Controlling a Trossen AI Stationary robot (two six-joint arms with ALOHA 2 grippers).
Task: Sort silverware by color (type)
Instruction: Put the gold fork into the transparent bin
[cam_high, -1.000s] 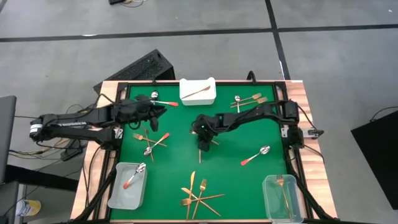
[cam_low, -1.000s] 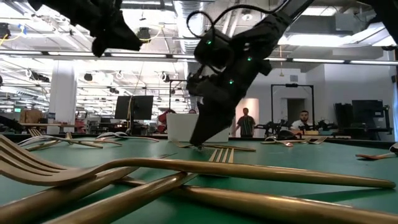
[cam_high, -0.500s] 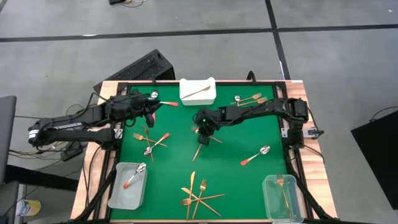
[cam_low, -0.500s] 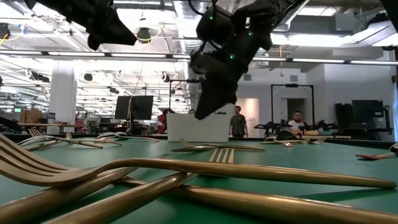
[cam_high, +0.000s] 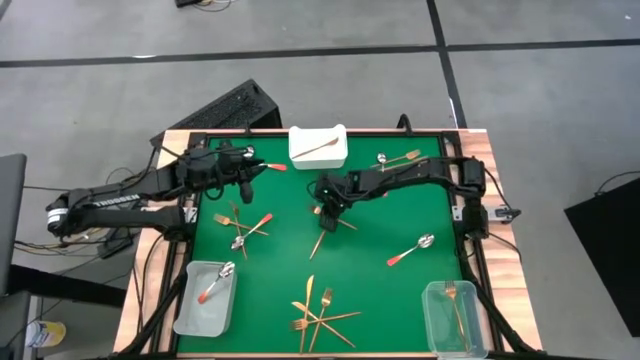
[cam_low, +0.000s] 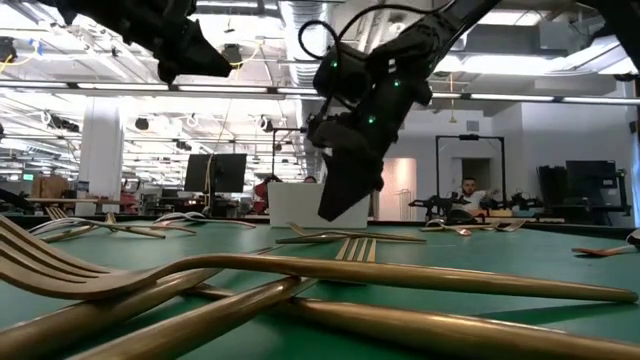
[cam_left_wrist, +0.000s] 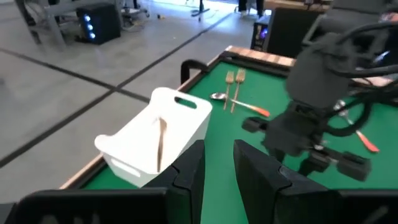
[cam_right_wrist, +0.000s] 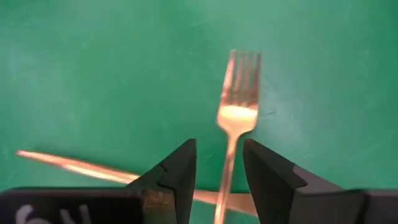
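Hovering my right gripper (cam_high: 325, 213) just above a gold fork (cam_right_wrist: 235, 122) near the middle of the green mat (cam_high: 400, 300), I have its fingers spread a little with the fork's handle running into the gap between them; nothing is pinched yet, and the tips hang clear of the mat in the low view. A second slim gold piece (cam_right_wrist: 74, 165) crosses under that handle, which is why I line up along the fork's own stem and not across the pair. On the far side of this fork stands the white tray (cam_high: 318, 146) with one copper piece lying in it, so copper seems to belong there. On the near side and to my right of the fork sits a clear bin (cam_high: 455, 318) already holding a gold fork, the likely home for this one; the other clear bin (cam_high: 205, 297), near and to my left, holds a red-handled spoon. My left gripper (cam_high: 240, 178) waits raised to the left of the tray, fingers a narrow gap apart and empty. More gold pieces (cam_high: 318, 312) lie heaped on the near side of the fork, and a red-handled spoon (cam_high: 410, 249) lies alone to its right
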